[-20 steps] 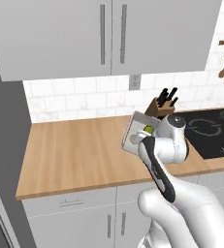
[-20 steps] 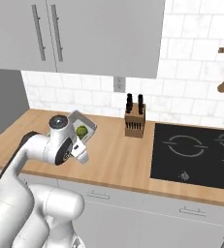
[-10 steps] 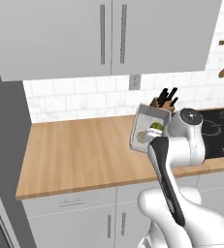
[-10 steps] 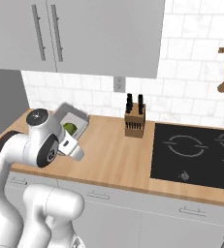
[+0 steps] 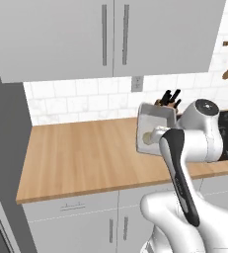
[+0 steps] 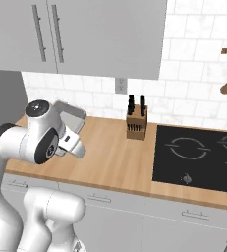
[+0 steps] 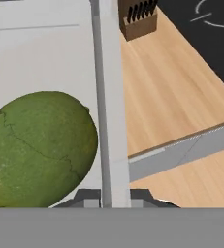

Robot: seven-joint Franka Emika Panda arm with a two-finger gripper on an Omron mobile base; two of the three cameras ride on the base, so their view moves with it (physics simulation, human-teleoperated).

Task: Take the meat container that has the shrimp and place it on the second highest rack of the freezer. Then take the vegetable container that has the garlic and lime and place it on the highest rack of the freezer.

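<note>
Gripper (image 7: 115,196) pinched nearly shut on the vegetable container's (image 5: 155,129) rim, tub tilted above the counter (image 5: 86,158), lime (image 7: 38,150) and garlic (image 5: 147,138) liable to roll out

The arm (image 6: 34,140) hides part of the vegetable container (image 6: 71,118).

The rectangular grey vegetable container (image 5: 155,123) is tilted above the wooden counter (image 5: 86,153), with the pale round garlic (image 5: 147,138) and dark green lime (image 7: 38,147) inside. Behind it stands the wooden knife block (image 6: 137,125), left of the black cooktop (image 6: 198,157).
</note>
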